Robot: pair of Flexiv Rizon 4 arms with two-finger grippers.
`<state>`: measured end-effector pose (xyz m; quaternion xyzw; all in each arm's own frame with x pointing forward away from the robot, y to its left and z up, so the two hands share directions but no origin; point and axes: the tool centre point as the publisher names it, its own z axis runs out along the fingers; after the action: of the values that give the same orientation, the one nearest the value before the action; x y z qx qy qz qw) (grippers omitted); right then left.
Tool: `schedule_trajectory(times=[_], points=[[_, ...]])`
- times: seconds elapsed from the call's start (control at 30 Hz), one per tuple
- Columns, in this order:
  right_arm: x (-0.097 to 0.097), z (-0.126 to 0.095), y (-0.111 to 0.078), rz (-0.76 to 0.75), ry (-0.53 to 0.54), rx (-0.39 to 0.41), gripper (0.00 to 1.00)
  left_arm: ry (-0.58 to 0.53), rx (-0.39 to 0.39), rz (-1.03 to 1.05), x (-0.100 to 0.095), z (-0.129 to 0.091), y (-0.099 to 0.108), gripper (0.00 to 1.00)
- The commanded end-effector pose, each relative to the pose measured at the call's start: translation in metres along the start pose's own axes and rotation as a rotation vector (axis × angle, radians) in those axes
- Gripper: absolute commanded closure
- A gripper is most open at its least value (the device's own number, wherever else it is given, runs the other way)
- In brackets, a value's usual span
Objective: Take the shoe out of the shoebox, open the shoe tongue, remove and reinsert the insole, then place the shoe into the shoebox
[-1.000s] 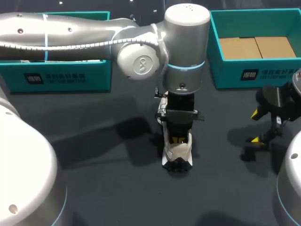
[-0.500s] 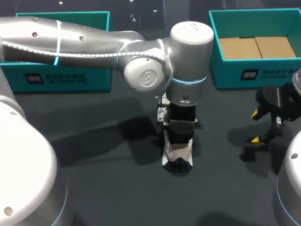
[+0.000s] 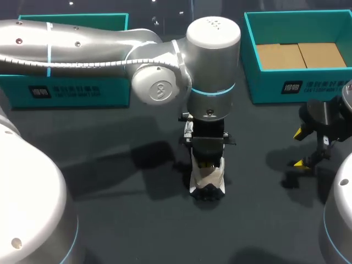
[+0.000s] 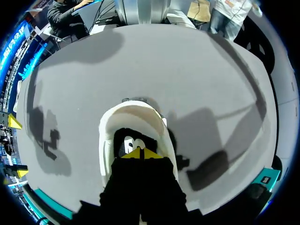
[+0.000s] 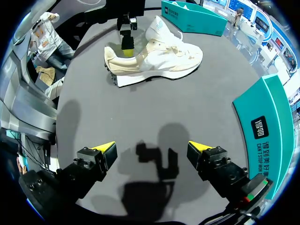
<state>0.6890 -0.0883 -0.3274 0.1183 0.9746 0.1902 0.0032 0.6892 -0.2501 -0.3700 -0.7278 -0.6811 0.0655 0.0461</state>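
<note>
A white and cream shoe (image 3: pixel 208 180) lies on the dark table at the middle, heel toward the near edge. My left arm comes across from the left and points straight down at it. The left gripper (image 3: pixel 207 163) is shut, and its yellow tips (image 4: pixel 141 153) sit together inside the shoe's opening (image 4: pixel 133 115) at the heel end, over the insole. From the right wrist view the shoe (image 5: pixel 159 56) shows side-on with the left gripper (image 5: pixel 127 49) dipped into its heel. My right gripper (image 3: pixel 298 148) hangs open over bare table at the right, well clear of the shoe, with nothing between its fingers (image 5: pixel 151 147).
A teal shoebox (image 3: pixel 275 85) with brown cardboard inside stands at the back right, just behind the right gripper. A second teal box (image 3: pixel 71 91) stands at the back left, partly behind the left arm. Bare table lies between the shoe and the right gripper.
The left gripper pushed down deeper into the shoe, then rose a little so its yellow tips show again; its wrist swung slightly. The shoe and the right arm stayed put.
</note>
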Motion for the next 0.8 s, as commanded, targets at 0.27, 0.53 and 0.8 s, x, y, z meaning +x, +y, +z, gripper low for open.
schedule_trajectory(times=[0.27, 0.53, 0.8], points=[[0.002, 0.0, 0.0, 0.0, -0.003, 0.001, 0.0, 0.034, -0.029, -0.039, -0.005, 0.034, 0.008, 1.0], [0.002, 0.0, 0.0, 0.0, -0.003, 0.001, 0.0, 0.022, -0.061, -0.042, -0.002, 0.013, 0.011, 1.0], [0.002, 0.0, 0.0, 0.0, -0.003, 0.001, 0.0, -0.009, -0.158, -0.051, 0.004, -0.018, 0.01, 1.0]])
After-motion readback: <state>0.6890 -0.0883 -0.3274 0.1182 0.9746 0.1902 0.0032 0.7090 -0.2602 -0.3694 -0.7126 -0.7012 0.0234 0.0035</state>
